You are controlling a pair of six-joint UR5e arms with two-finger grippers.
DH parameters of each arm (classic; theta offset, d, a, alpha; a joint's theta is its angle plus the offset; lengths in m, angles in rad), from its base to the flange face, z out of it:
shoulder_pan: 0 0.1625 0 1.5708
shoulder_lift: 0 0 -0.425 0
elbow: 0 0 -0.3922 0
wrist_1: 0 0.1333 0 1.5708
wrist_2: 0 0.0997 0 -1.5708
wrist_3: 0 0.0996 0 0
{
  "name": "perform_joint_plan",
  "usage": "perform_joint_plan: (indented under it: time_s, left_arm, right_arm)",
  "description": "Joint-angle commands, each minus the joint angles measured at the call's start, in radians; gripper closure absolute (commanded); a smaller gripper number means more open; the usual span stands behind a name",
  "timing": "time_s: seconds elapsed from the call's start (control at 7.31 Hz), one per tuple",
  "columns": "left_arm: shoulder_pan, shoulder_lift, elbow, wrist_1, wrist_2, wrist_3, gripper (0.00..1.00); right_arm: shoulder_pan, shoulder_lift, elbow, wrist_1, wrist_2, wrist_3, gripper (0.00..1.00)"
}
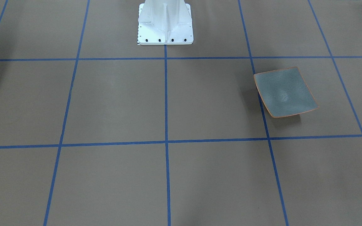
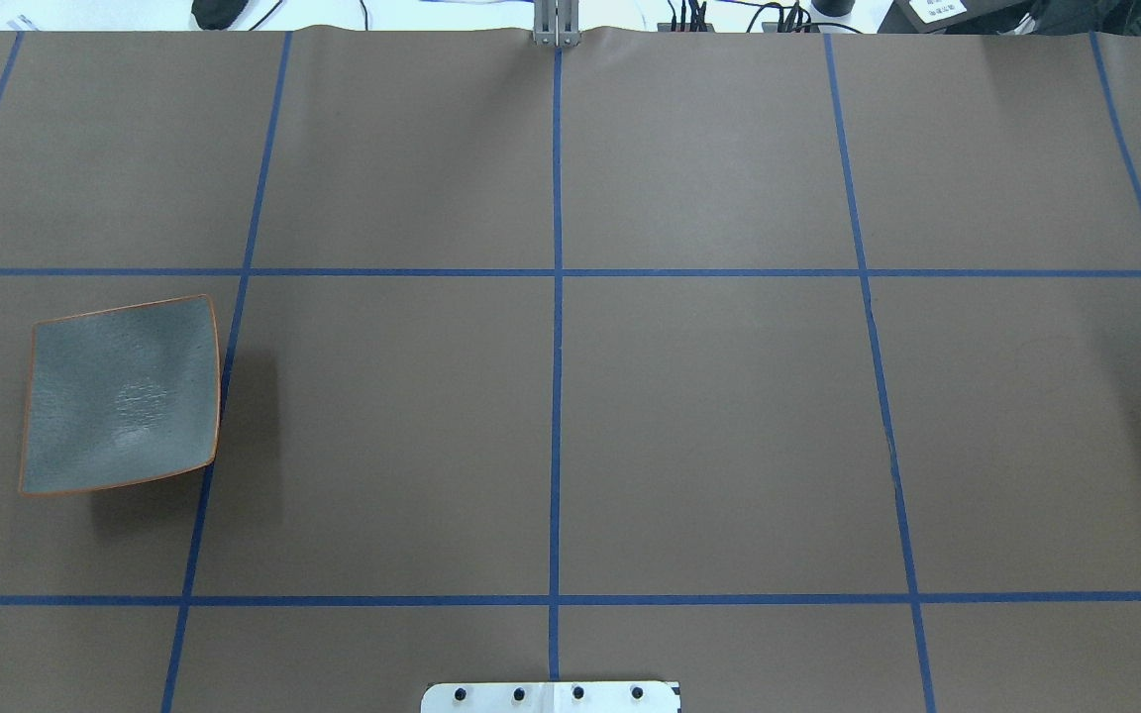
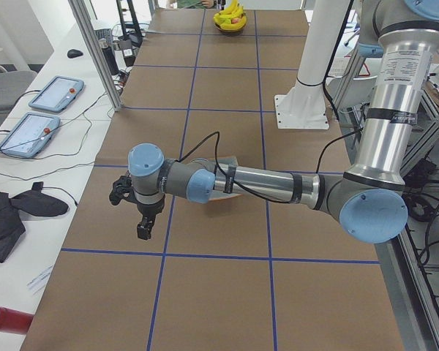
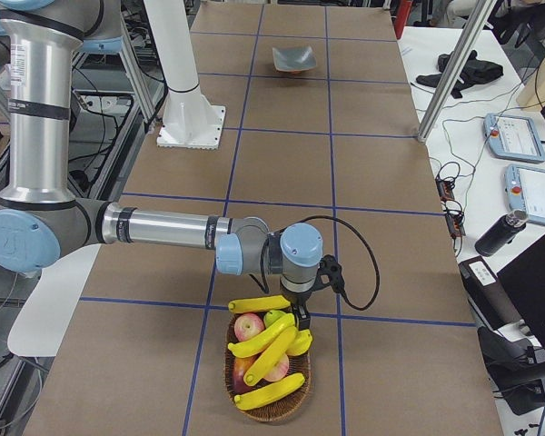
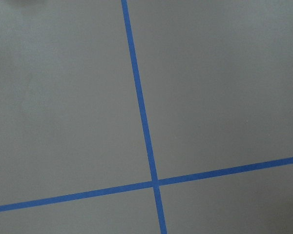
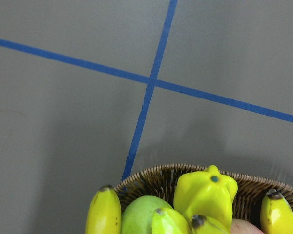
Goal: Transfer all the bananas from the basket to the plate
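Observation:
Several yellow bananas (image 4: 263, 343) lie on top of the fruit in a wicker basket (image 4: 274, 411) at the table's right end. In the right wrist view banana tips (image 6: 103, 212) poke up over the basket rim (image 6: 151, 176). My right gripper (image 4: 302, 318) hangs just over the basket's far edge; it is open. The grey-blue plate (image 2: 120, 396) with an orange rim sits empty at the left end (image 1: 284, 92). My left gripper (image 3: 142, 231) hovers over bare table beyond the plate; it is open too.
Red apples (image 4: 248, 325) and a green fruit (image 6: 139, 217) share the basket with a yellow star-shaped fruit (image 6: 205, 195). The white robot pedestal (image 1: 165, 22) stands mid-table. Tablets (image 3: 29, 131) and cables lie on a side bench.

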Motion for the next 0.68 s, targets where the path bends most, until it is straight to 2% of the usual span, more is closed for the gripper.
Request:
perform_joint_plan:
  time_s: [0.0,0.14,0.27,0.55]
  left_arm:
    - [0.0,0.02,-0.03,0.0,-0.002,0.0,0.0]
    - [0.0,0.024,-0.037,0.0,-0.002,0.0,0.0]
    - [0.0,0.024,-0.039,0.0,-0.002,0.002,0.0]
    - [0.002,0.03,-0.037,-0.002,-0.03,0.005,0.0]
  right_arm:
    - [0.015,0.063,0.002,-0.23,-0.111,-0.278,0.0]
    - [0.034,0.097,-0.005,-0.304,-0.185,-0.405,0.0]
    - [0.038,0.105,-0.015,-0.323,-0.243,-0.49,0.0]
    - [0.038,0.089,-0.036,-0.326,-0.281,-0.584,0.0]
